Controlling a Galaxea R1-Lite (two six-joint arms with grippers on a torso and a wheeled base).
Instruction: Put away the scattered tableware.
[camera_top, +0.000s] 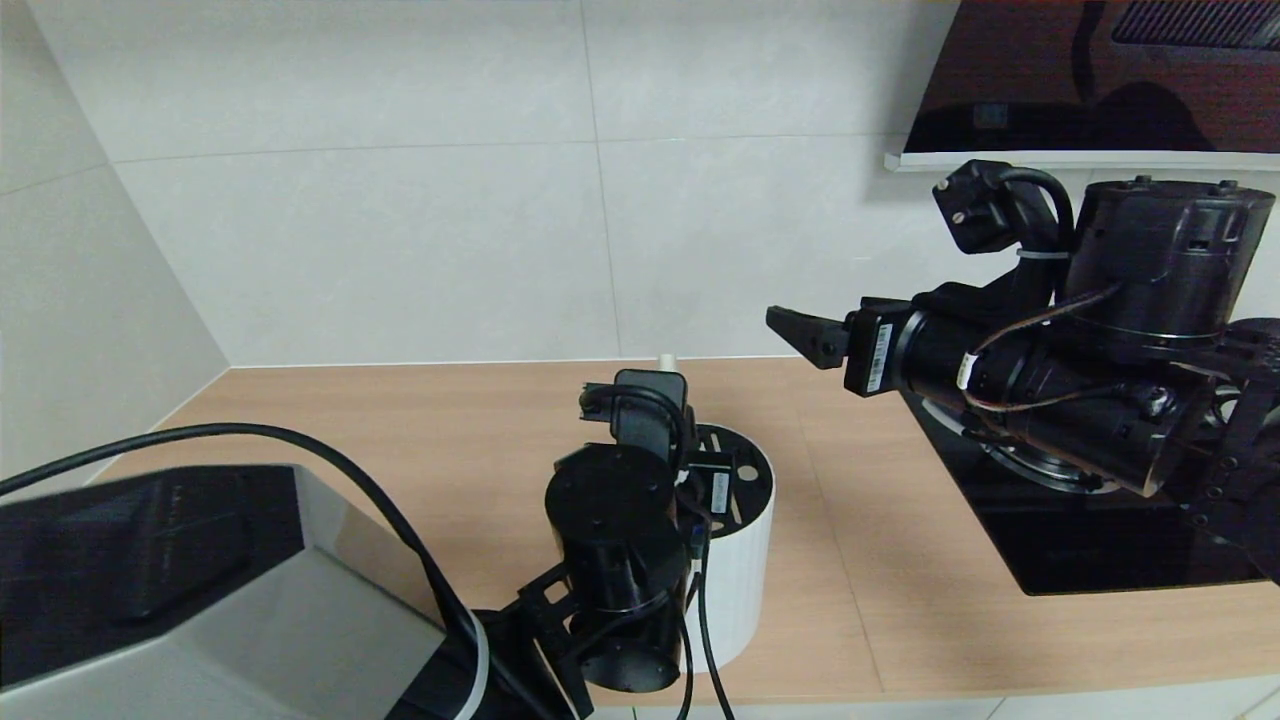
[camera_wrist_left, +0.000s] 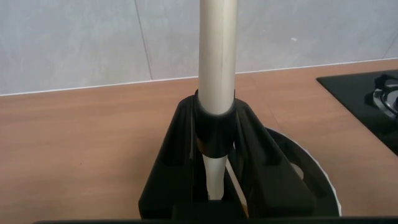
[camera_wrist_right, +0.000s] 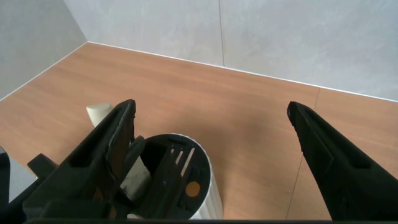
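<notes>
Head view: the white utensil holder (camera_top: 742, 585) stands at six o'clock on the counter (camera_top: 400, 420), with a cream handle (camera_top: 667, 360) tip above it. The right gripper (camera_top: 800, 338) is at three o'clock.

Left wrist view: the left gripper (camera_wrist_left: 214, 127) clamps the handle upright over the holder.

Right wrist view: the right gripper's fingers (camera_wrist_right: 118, 140) are spread wide and empty.

Wooden bench (camera_top: 400, 430) in the lower half of the frame.
A white ribbed holder (camera_top: 745, 570) with a black slotted top stood at lower centre; a black cooktop (camera_top: 1080, 550) sat at the right.
</notes>
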